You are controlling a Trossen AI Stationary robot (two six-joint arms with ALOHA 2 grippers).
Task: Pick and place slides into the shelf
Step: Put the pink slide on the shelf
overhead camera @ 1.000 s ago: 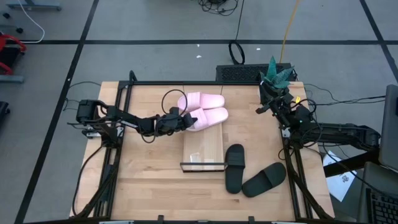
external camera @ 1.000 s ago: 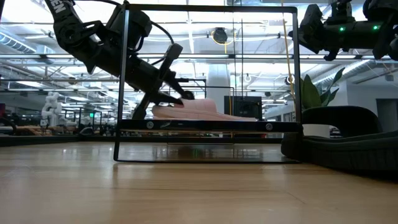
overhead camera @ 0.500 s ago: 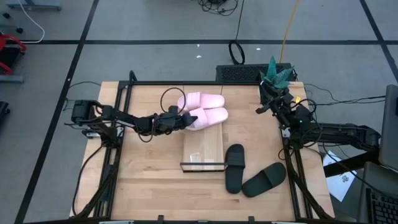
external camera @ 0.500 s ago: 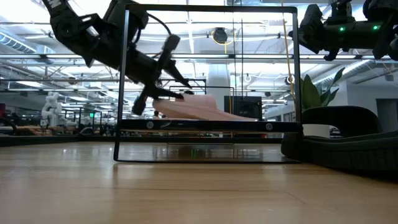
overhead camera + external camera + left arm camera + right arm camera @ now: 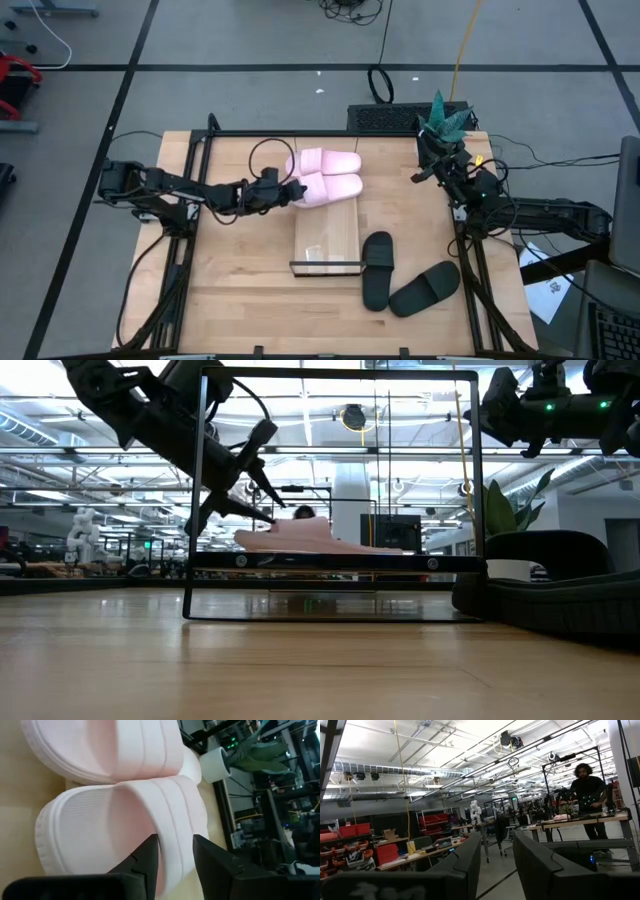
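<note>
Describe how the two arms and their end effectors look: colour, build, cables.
Both arms are dark, slim and jointed. The left arm carries a black cable that loops free above its end effector, which has two narrow dark fingers. The right arm is bulkier near its end effector, with thin wires along it.

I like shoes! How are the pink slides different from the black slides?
The light pink slides sit on the long wooden shelf, while the black slides lie on the wooden tabletop beside it. The pink pair lies neatly side by side; the black pair is splayed at an angle. The left gripper is at the pink pair; nothing is near the black. Both pairs are open-toe with wide straps.
</note>
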